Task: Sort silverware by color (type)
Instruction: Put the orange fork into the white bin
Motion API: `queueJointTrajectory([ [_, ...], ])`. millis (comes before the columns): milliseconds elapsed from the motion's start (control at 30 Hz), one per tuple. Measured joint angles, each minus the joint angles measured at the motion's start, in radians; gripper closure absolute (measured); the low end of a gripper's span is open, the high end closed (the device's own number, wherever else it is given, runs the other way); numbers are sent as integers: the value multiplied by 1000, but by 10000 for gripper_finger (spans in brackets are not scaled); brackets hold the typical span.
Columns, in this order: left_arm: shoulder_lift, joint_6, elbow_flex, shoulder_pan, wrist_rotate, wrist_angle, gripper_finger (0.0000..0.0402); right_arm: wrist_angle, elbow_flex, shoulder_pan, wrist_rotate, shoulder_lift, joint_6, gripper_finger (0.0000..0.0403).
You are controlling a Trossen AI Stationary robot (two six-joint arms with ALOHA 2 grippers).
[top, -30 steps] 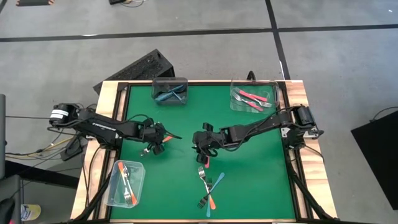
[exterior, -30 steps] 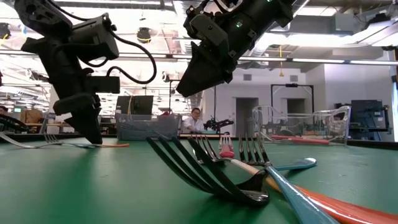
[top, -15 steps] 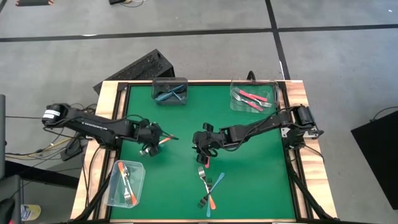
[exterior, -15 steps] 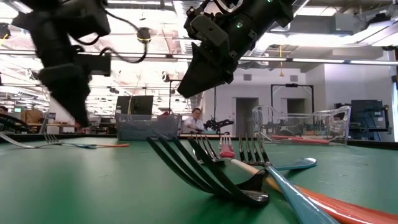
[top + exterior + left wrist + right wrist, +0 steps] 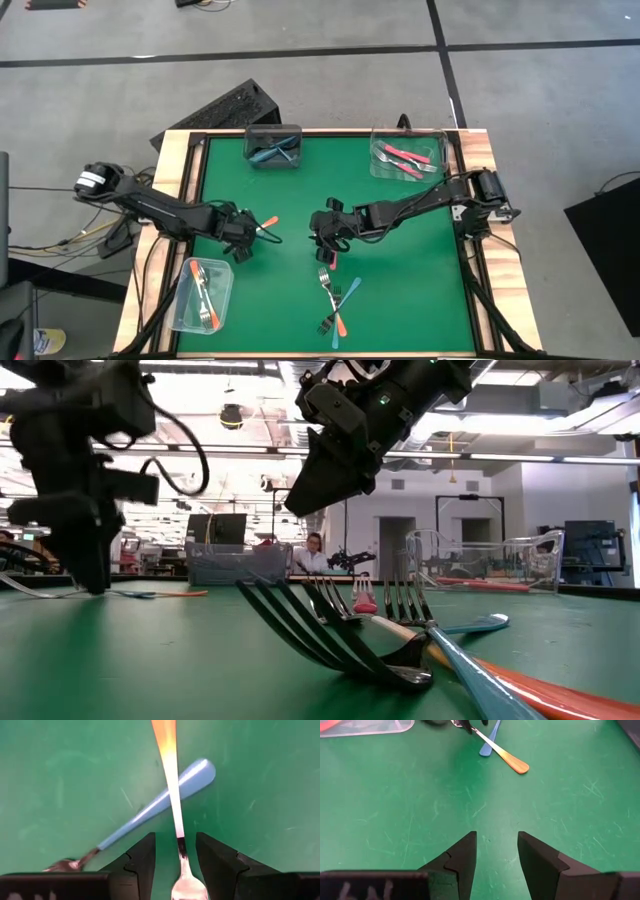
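Now the left gripper straddles the neck of an orange-handled metal fork lying across a blue-handled fork, left of table centre. Closing off-centre could drag both. The right gripper hovers wide, empty.

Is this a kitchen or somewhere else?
Probably a robotics lab, not a kitchen: a green-topped work table on bare grey concrete floor, and a big ceiling-lit room with computer monitors behind.
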Motion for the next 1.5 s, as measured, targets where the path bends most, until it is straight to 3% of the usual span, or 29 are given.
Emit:
queueJointTrajectory([
  [200, 61, -40, -6, 15, 21, 25, 287, 15, 0, 0, 0, 0, -8, 235],
  [400, 48, -69, 13, 19, 39, -7, 389, 30, 0, -7, 0, 0, -27, 235],
  [533, 30, 46, 80, 9, 45, -120, 396, 26, 0, -9, 0, 0, -28, 235],
  [800, 27, 492, 343, -101, 1, -290, 398, -4, 0, 1, 0, 0, -27, 235],
  [967, 27, 689, 504, -176, 17, -539, 398, -11, 0, 2, 0, 0, -19, 235],
  [1200, 31, 709, 626, -269, 122, -920, 398, -4, 0, 1, 0, 0, -18, 235],
  [1500, 93, 780, 588, -359, 267, -933, 399, 40, 0, -5, 0, 0, -17, 235],
])
